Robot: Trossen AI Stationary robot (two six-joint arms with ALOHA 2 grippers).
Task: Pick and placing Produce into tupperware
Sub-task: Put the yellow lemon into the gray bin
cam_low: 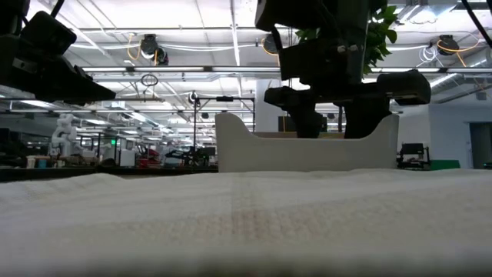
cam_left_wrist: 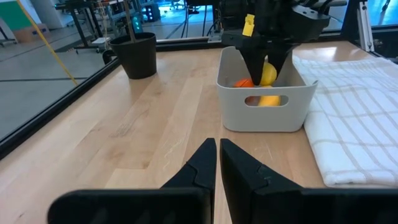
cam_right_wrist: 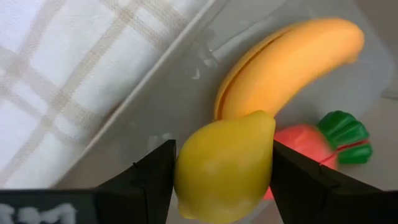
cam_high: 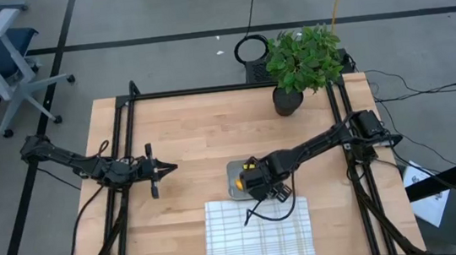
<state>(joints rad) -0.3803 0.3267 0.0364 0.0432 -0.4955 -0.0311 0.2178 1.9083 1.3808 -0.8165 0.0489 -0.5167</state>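
The tupperware (cam_high: 235,180) is a greyish tub standing on the wooden table at the far edge of the white grid cloth; it also shows in the left wrist view (cam_left_wrist: 264,109). The yellow banana (cam_right_wrist: 292,62) and the orange carrot (cam_right_wrist: 305,146) with its green top lie on the tub's floor. My right gripper (cam_high: 255,178) points down into the tub and is shut on the yellow lemon (cam_right_wrist: 224,165). My left gripper (cam_high: 164,169) hovers shut over the table, left of the tub. My right gripper pinches the lemon across its middle (cam_right_wrist: 186,168), one finger (cam_right_wrist: 155,171) on each side. The fingers come from above, pointing down into the tub. The lemon (cam_left_wrist: 268,73) sits between the tub's walls, above the banana and the carrot.
A potted plant (cam_high: 302,60) stands at the table's far right. The white grid cloth (cam_high: 259,233) lies at the near edge, right by the tub. Bare wood (cam_high: 186,132) stretches between my left gripper and the tub. Black frame rails run along the table's sides.
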